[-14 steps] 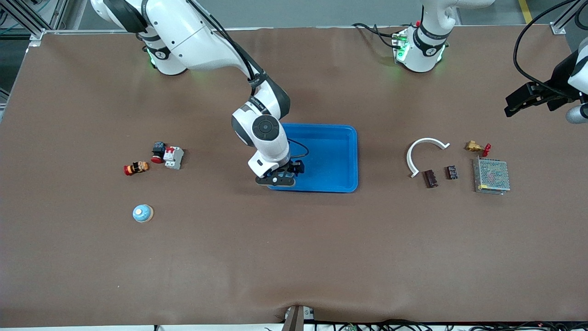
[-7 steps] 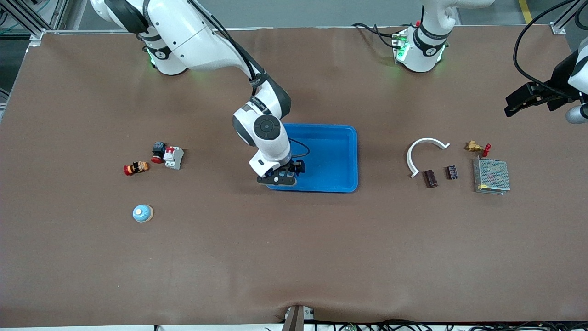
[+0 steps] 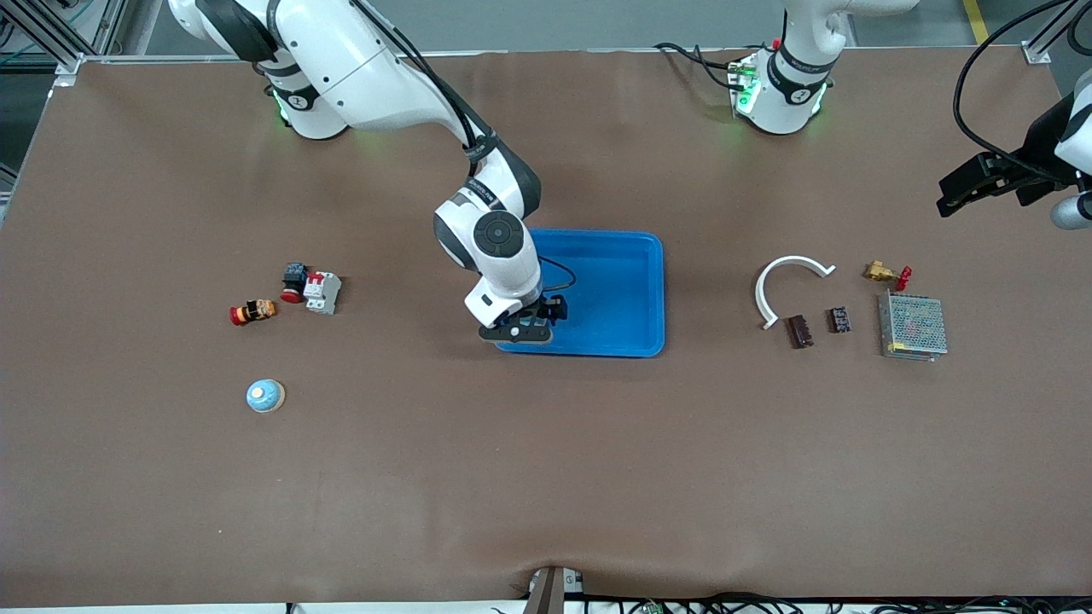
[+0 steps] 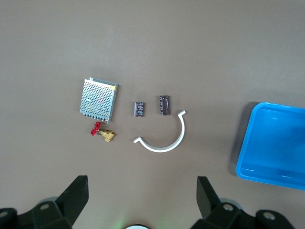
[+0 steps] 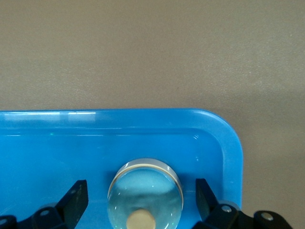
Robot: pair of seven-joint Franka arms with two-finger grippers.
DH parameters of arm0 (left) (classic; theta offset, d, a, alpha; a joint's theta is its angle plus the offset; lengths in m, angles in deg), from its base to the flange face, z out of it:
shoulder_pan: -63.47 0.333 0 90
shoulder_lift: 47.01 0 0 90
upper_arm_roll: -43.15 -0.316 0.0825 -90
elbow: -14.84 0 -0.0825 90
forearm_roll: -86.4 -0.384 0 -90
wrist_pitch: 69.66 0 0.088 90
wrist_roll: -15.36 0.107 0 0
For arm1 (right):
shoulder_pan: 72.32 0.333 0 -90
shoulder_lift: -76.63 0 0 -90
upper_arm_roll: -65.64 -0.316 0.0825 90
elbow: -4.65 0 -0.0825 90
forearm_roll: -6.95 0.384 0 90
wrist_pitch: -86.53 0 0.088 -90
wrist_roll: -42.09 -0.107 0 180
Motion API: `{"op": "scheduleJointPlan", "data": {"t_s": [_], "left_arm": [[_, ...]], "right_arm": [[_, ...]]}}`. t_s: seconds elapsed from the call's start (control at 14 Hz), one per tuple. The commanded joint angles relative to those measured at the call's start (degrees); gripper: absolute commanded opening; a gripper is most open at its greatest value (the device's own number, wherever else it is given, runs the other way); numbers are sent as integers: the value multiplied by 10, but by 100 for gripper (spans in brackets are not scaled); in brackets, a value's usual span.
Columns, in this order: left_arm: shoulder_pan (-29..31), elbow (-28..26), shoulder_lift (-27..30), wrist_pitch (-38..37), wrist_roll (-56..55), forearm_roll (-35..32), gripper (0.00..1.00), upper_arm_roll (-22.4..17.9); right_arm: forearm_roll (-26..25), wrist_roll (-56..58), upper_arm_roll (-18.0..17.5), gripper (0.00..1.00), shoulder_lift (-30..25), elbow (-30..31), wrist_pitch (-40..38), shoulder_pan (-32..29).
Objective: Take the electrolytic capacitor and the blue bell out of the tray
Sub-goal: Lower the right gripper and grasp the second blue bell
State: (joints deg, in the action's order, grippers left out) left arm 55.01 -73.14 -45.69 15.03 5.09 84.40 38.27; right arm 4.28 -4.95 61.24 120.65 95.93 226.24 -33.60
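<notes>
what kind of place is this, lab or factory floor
Most likely a robotics lab bench: two arms bolted along a brown-covered table, a blue tray at its middle, and small electrical parts laid out, such as a meshed power supply and a circuit breaker.

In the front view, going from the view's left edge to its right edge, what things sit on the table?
Red-capped button → blue bell → breaker → blue tray → white curved piece → brown block → capacitor → metal mesh box.
</notes>
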Motion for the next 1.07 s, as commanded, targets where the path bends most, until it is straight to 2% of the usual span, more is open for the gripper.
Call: {"op": "scheduleJointPlan", "data": {"t_s": [0.0,0.14,0.29,0.5,0.57,1.0], "left_arm": [[-1,-3,4,0,11,11,100,-5],[-2,-4,4,-5,11,11,100,-4],[-2,-4,4,-5,11,11,100,-3],[-2,-4,4,-6,11,11,100,-3],[-2,-4,4,-6,11,11,100,-3],[-2,-4,4,-8,11,11,100,-3]], "right_arm": [[-17,-16,6,100,7,-1,6,9],[-18,-16,6,96,8,-1,6,9],[-18,-17,6,72,8,-1,5,9],[-17,-17,6,48,8,-1,3,8],[-17,-17,5,43,8,-1,2,9],[-14,-28,4,43,-3,-4,-28,8]]}}
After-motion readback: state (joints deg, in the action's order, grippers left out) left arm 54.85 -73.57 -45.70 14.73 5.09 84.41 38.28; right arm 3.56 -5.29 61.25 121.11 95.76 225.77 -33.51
